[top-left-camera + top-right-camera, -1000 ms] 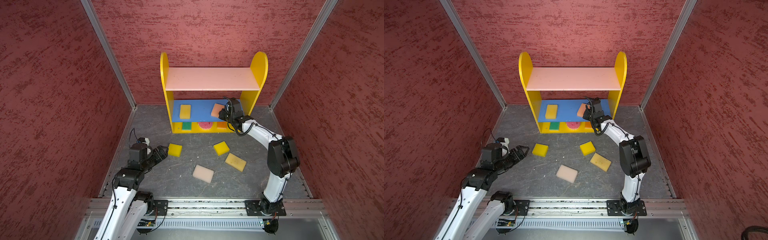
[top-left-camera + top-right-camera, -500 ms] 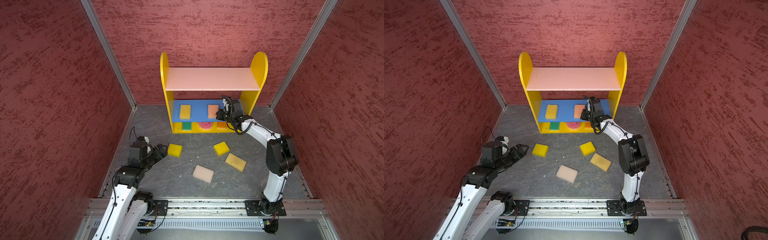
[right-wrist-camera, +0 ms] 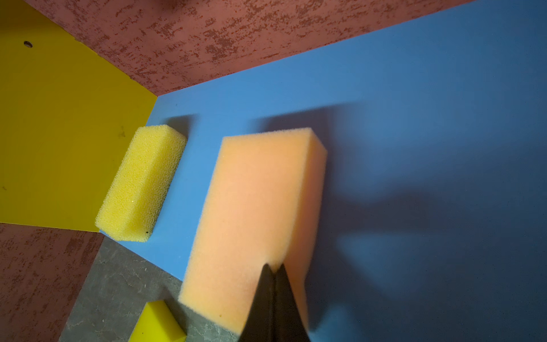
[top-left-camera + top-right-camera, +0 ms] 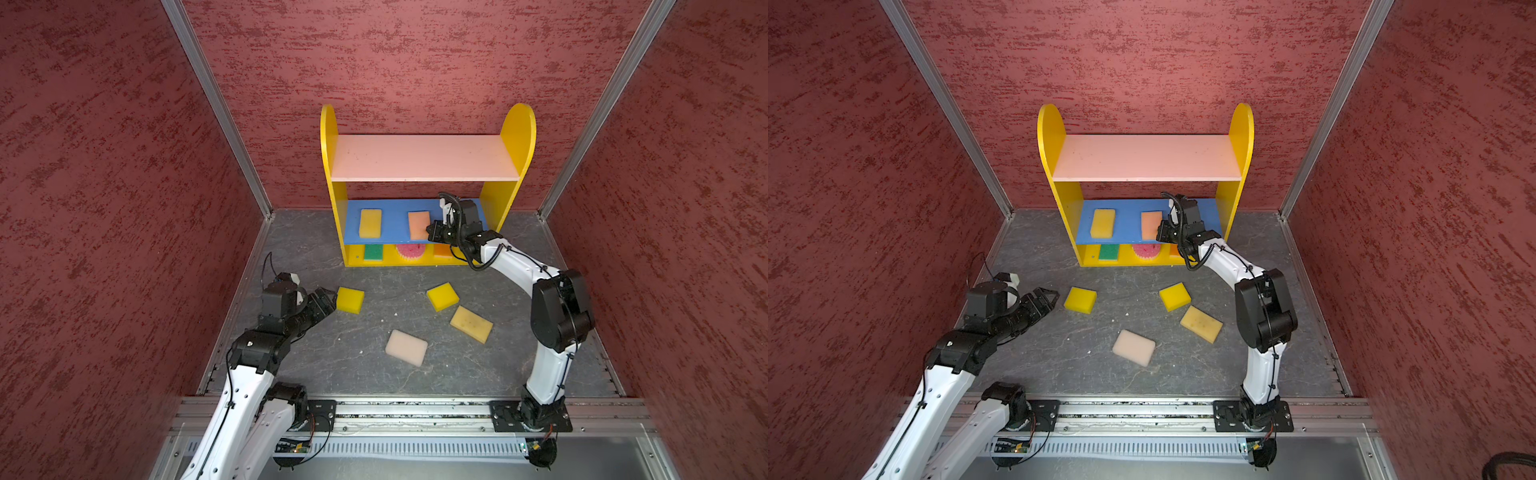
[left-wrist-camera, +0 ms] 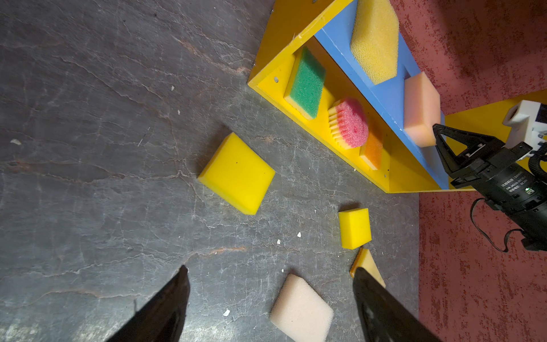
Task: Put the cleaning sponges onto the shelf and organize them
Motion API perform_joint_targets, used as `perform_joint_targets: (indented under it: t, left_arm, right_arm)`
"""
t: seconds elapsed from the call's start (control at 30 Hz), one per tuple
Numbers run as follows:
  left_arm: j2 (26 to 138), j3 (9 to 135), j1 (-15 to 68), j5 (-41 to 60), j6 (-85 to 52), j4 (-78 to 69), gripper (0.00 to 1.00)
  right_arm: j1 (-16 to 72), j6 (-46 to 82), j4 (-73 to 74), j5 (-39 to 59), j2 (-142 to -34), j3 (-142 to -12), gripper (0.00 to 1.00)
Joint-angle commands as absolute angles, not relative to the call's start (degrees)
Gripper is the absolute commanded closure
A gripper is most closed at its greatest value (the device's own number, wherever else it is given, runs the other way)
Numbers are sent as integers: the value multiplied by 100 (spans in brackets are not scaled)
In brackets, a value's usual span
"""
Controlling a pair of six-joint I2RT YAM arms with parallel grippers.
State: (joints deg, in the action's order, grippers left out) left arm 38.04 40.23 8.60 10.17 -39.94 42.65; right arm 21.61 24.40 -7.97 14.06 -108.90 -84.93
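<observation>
Nudged the peach sponge (image 4: 417,224) toward 9 o'clock along the blue board (image 4: 395,220) over the last second. Turned it from skewed to square, long side now running 12 to 6. Brought the right pincer (image 3: 273,270) from slightly parted to tips pressed together, set against that sponge's near edge by its 5 o'clock corner. Edged the left pincer (image 4: 1052,300) a shade toward 3 o'clock, nearer the yellow sponge (image 4: 1080,299).
</observation>
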Motion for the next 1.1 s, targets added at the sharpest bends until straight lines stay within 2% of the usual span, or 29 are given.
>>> perform_joint_targets:
  t: [0.0, 0.6, 1.07]
  left_arm:
    - [3805, 4156, 914, 923, -4034, 4219, 14]
    - [3909, 4113, 1116, 791, -4096, 4143, 14]
    - [3938, 4080, 1163, 786, -4158, 4091, 14]
  right_arm:
    - [2251, 2487, -659, 1529, -11008, -8744, 100]
    - [2318, 2804, -563, 1389, -11224, -8887, 100]
    - [2329, 2289, -1083, 1485, -11579, -9600, 98]
